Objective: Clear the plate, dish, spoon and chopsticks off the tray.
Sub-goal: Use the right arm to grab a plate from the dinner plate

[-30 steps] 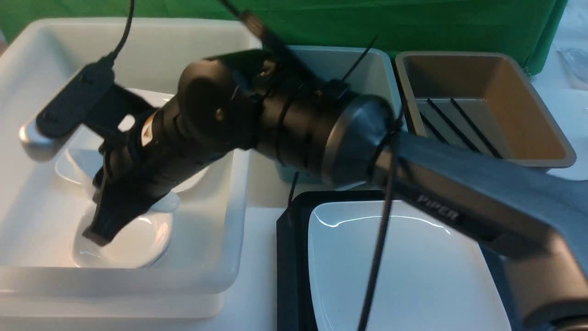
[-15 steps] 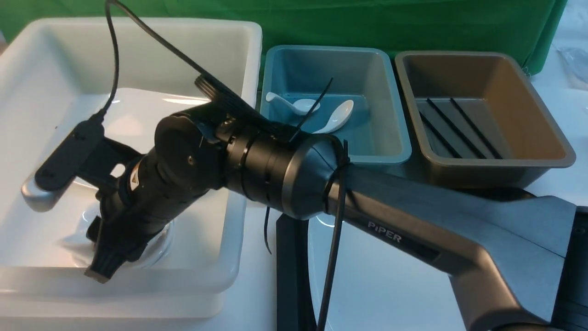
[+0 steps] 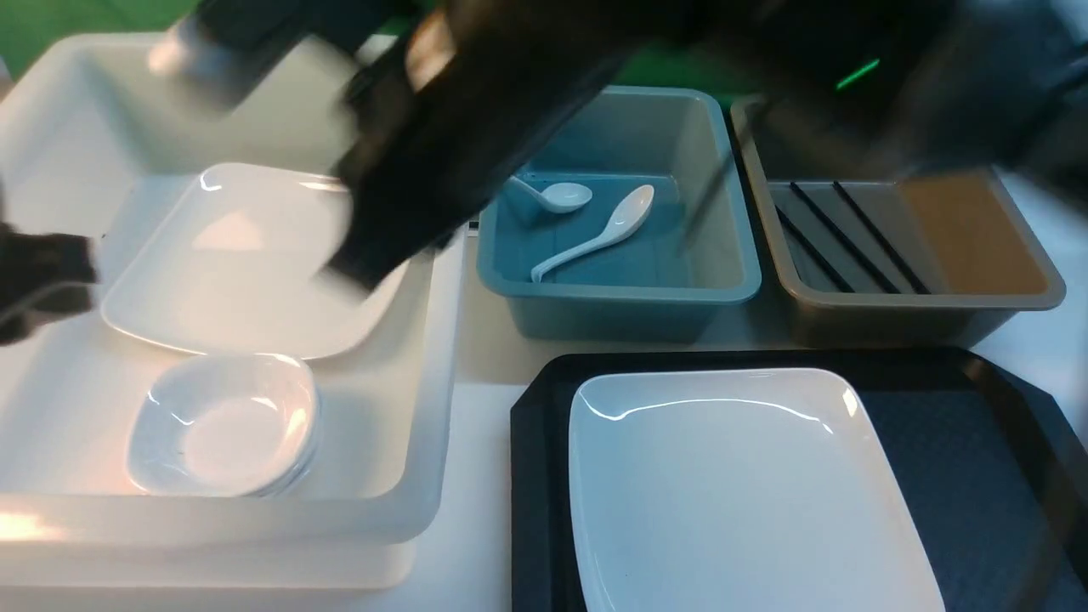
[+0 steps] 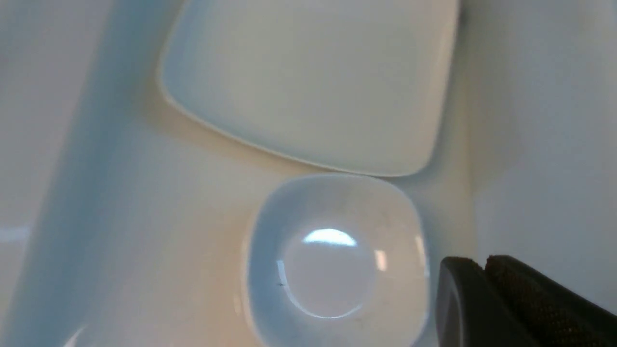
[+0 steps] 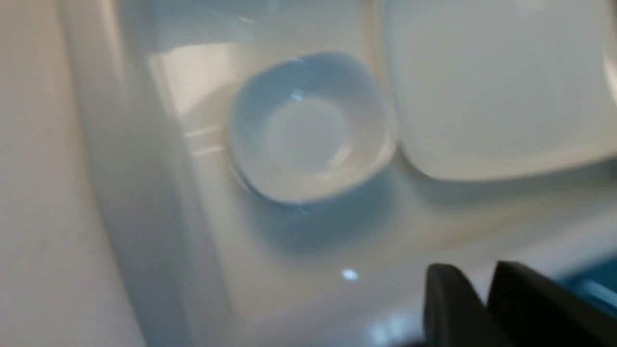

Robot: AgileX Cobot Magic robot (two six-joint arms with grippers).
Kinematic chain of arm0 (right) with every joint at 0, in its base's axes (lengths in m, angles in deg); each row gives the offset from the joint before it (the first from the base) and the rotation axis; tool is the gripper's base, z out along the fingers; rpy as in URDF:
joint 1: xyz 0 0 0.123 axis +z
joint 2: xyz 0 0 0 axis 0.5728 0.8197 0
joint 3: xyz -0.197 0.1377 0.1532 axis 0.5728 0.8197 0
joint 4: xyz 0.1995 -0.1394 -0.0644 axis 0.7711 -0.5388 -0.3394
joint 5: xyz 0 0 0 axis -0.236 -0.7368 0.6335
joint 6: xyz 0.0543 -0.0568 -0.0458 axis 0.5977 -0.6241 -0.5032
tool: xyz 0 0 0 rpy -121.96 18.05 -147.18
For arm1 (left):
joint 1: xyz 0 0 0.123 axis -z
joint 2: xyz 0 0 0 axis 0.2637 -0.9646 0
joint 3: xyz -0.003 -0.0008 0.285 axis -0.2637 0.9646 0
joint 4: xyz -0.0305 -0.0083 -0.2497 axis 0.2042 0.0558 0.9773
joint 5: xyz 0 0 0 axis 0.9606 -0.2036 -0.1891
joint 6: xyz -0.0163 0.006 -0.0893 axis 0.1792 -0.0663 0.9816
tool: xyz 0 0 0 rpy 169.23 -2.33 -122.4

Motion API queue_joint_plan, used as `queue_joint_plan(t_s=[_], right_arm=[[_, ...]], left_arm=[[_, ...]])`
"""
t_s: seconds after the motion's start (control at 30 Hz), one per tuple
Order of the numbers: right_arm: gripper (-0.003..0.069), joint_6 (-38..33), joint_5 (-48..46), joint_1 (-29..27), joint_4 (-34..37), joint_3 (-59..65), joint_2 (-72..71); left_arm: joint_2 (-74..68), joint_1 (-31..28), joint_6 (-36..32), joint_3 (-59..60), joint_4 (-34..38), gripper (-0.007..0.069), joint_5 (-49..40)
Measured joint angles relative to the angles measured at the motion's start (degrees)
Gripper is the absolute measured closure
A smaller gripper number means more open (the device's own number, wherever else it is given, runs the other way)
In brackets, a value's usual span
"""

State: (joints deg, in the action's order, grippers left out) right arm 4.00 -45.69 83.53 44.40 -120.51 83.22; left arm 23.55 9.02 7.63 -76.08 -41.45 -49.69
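Sitting on the black tray [image 3: 977,459], the big white plate [image 3: 748,493] fills its left and middle, leaving bare textured surface on the right. Beyond the tray, three bins stand on the tabletop [image 3: 484,442]. The brown bin [image 3: 892,323], on the right, holds the black chopsticks [image 3: 837,236] lying flat on its floor. The blue bin [image 3: 620,293] in the middle holds the long-handled spoon [image 3: 595,234], with a shorter curved spoon [image 3: 557,195] just beside it. The big white bin [image 3: 442,399] on the left holds a second white plate [image 3: 246,272] and, nearer the robot, the small dish [image 3: 225,425]; those two touch. The right arm [image 3: 476,119] is a dark blur stretched from above the brown bin to over the white one. The right gripper [image 5: 484,284] shows its jaws drawn nearly together with nothing between them. The left gripper [image 4: 482,270] hangs over the white bin close by the dish, jaws pressed together and empty.
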Motion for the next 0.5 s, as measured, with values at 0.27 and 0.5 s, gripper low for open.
queue_joint_plan(t_s=[0.27,0.5], right_arm=[[0.0632,5.9,-6.6,-22.5,-2.1,10.6,-18.5],[0.0634,8.2,-5.7,-43.4,3.6,42.8,-38.5]], left_arm=[[-3.6,20.6,7.3,-8.2,-6.2,0.0589,-2.2],[-8.3,33.2,12.1,-12.7,-12.8,0.0589,-2.6]])
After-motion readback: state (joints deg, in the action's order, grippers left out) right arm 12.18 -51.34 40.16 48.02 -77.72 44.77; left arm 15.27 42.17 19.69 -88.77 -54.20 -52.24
